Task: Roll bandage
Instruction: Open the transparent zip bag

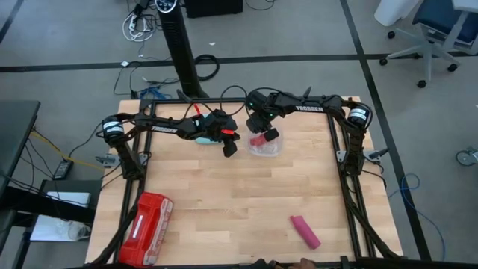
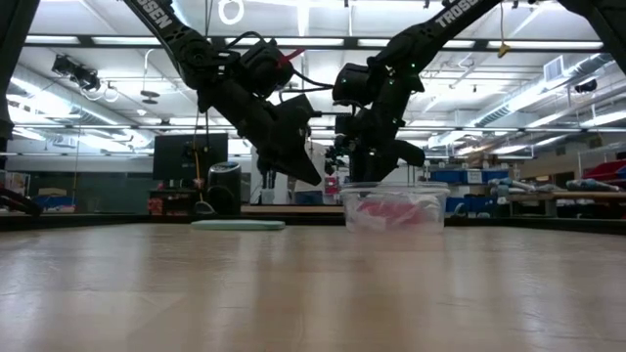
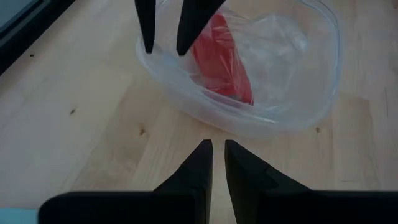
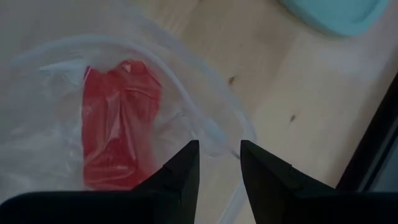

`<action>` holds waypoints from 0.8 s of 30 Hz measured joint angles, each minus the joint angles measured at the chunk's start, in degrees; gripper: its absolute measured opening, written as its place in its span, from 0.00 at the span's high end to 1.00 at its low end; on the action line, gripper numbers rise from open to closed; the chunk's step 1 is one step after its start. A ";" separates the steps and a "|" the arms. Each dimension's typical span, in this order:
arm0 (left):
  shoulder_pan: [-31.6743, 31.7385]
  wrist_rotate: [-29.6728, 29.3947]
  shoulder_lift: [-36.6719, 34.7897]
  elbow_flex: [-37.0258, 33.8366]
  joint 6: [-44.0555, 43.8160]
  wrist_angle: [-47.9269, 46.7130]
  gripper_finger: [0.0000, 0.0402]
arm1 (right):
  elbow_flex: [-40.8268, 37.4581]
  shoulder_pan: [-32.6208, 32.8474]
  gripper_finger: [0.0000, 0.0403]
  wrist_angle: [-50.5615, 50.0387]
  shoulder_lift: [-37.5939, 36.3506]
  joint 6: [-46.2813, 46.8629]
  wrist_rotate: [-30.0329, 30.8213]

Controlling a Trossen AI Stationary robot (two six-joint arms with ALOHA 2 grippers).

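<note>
The bandage (image 1: 305,232) is a dusky pink roll lying on its side near the table's front right, far from both grippers. A clear plastic container (image 1: 276,152) stands at the table's far middle with a bright red lump (image 3: 221,62) inside. My right gripper (image 4: 219,152) is open and points down over the container's left rim (image 4: 205,118), one finger outside the wall and one over the inside. I cannot tell whether it touches the rim. My left gripper (image 3: 218,149) hangs just left of the container, slanting down, its fingers almost together with nothing between them.
A teal lid (image 4: 336,12) lies flat at the far side, partly under my left arm. A glossy red plastic case (image 1: 146,218) sits at the front left corner. The bare wooden tabletop (image 1: 224,202) spreads between the container and the near edge.
</note>
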 joint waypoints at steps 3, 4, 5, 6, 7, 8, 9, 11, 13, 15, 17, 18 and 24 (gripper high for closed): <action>0.01 -0.01 0.00 0.00 0.00 0.01 0.89 | 0.00 0.14 0.72 0.69 0.02 -1.44 -0.20; 0.00 0.00 0.00 0.00 0.00 0.00 0.89 | 0.00 0.11 0.72 0.98 0.02 -1.54 -0.47; 0.00 0.00 0.00 0.00 0.00 -0.01 0.89 | 0.00 0.09 0.72 1.02 0.02 -1.56 -0.77; 0.02 0.00 0.00 0.00 0.00 0.01 0.89 | 0.00 0.06 0.72 1.00 0.02 -1.56 -1.07; 0.02 0.00 0.00 0.00 0.00 0.03 0.89 | 0.00 0.01 0.72 1.00 0.02 -1.56 -1.32; 0.00 0.00 0.00 0.00 -0.02 0.01 0.89 | 0.00 0.01 0.72 1.00 0.02 -1.56 -1.40; 0.00 0.00 0.00 0.00 -0.02 0.01 0.89 | 0.00 0.01 0.72 1.00 0.02 -1.56 -1.40; 0.00 0.00 0.00 0.00 -0.02 0.03 0.89 | 0.00 -0.02 0.74 1.00 0.02 -1.57 -1.42; 0.01 0.00 0.00 0.00 -0.02 0.01 0.89 | 0.00 -0.02 0.77 1.00 0.03 -1.70 -1.45; 0.00 0.00 0.00 0.00 -0.02 0.03 0.89 | -0.23 -0.02 0.81 1.02 0.04 -2.26 -1.59; 0.00 0.00 0.00 0.00 -0.02 0.01 0.89 | -0.73 -0.21 0.86 0.95 0.06 -2.66 -1.61; 0.00 0.00 0.00 0.00 -0.02 0.01 0.89 | -1.00 -0.28 0.87 0.92 0.07 -2.77 -1.61; 0.00 0.00 0.00 0.00 -0.02 0.01 0.89 | -2.69 -0.80 0.95 1.19 0.09 -2.58 -1.64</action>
